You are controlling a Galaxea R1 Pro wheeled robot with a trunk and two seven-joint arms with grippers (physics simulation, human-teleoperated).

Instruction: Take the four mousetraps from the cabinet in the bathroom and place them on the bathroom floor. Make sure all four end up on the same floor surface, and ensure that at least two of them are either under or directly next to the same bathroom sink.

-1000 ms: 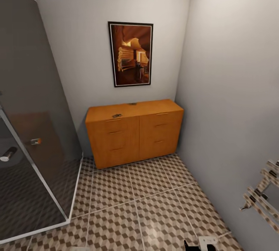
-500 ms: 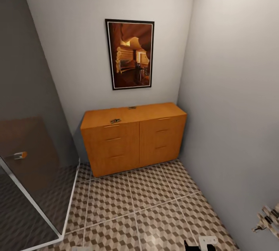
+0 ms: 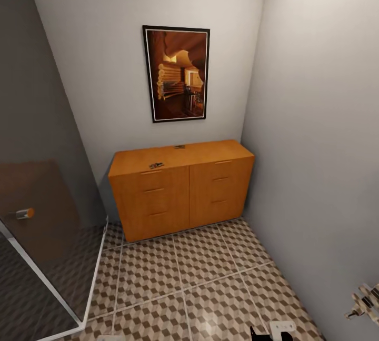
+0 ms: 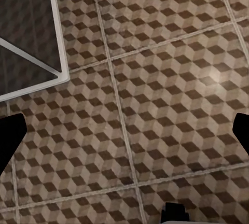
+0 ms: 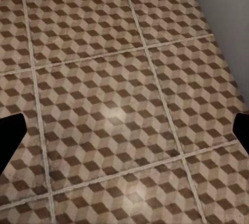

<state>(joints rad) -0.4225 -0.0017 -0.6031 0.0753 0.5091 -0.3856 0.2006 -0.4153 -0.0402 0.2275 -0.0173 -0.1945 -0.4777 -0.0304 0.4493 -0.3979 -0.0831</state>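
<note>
**Cabinet ahead, traps still on top**

The cabinet stands against the far wall under a framed picture. Two small dark-and-tan items lie on its top: one mousetrap near the front left edge, another further back toward the wall. They are too small to make out in detail, and the other two traps cannot be placed from here. The floor between robot and cabinet is open tile.

In the left wrist view the left gripper has its dark fingertips at opposite edges of the picture, wide apart, with nothing between them but floor. The right gripper looks the same in its wrist view: spread apart and empty over the tiles.

Judged risks from here:
- The traps are flat and thin, so a pinch from above may slide off or push one along the top; the rear trap could be shoved against the wall.
- The front trap lies close to the edge, and a nudge could drop it to the floor where it is not wanted.
- The glass shower screen with its white frame closes in the left side, and the grey wall the right. A wide arm swing or a crooked approach could strike either.
- A pale rack-like fitting sticks out from the right wall, near the right arm.
</note>
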